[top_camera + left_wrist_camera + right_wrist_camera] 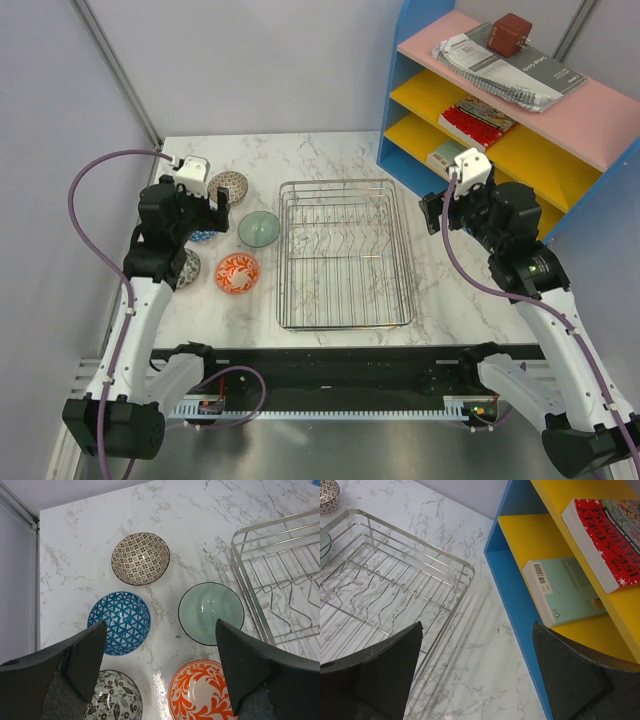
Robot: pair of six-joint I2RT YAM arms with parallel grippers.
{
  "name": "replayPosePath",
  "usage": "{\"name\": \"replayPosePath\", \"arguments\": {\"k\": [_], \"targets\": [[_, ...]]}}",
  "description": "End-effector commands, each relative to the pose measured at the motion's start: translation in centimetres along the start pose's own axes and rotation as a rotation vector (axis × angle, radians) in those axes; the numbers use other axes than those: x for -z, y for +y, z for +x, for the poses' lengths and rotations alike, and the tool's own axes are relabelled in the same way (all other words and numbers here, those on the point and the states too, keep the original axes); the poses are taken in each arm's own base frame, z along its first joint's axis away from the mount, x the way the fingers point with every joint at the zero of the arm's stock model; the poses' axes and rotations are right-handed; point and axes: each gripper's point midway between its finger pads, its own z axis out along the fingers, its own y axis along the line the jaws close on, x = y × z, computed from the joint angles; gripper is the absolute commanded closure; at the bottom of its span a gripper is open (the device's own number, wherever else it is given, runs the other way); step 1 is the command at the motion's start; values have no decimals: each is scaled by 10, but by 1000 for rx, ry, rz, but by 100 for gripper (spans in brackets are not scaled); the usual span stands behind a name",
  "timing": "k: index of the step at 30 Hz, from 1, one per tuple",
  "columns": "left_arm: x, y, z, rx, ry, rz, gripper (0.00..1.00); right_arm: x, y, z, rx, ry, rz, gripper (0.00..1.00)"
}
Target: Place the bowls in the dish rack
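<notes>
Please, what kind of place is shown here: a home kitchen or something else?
Likely a robot lab bench staged as a kitchen: bare partition walls, left arm and right arm bolted to a marble-look table, a wire dish rack, bowls.

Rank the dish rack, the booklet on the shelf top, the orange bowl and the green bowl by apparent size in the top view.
1. dish rack, largest by far.
2. booklet.
3. orange bowl and green bowl: look alike, not ranked.

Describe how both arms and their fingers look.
The left arm and right arm have white lower links, black upper joints and white wrist blocks. A purple cable loops along each. The fingers are broad, dark grey wedges.
</notes>
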Motion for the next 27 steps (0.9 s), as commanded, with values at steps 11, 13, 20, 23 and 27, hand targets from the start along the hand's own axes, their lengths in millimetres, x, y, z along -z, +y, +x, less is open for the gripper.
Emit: {"name": "replayPosePath", "arguments": {"k": [11, 13, 20, 23, 27], "targets": [[1, 1, 7, -43, -11, -5, 5, -12, -3, 12, 128, -2, -1, 2], [-2, -5, 9, -61, -7, 38, 5, -14, -4, 15, 132, 9, 7, 2], [-42, -23, 6, -91, 51, 173, 7, -23, -2, 28, 140, 52, -3, 2], [-79, -21, 17, -84, 118, 180, 9, -23, -1, 28, 139, 52, -9, 2], [-123, -18, 37, -75, 193, 183, 12, -24, 1, 31, 140, 57, -19, 2]]}}
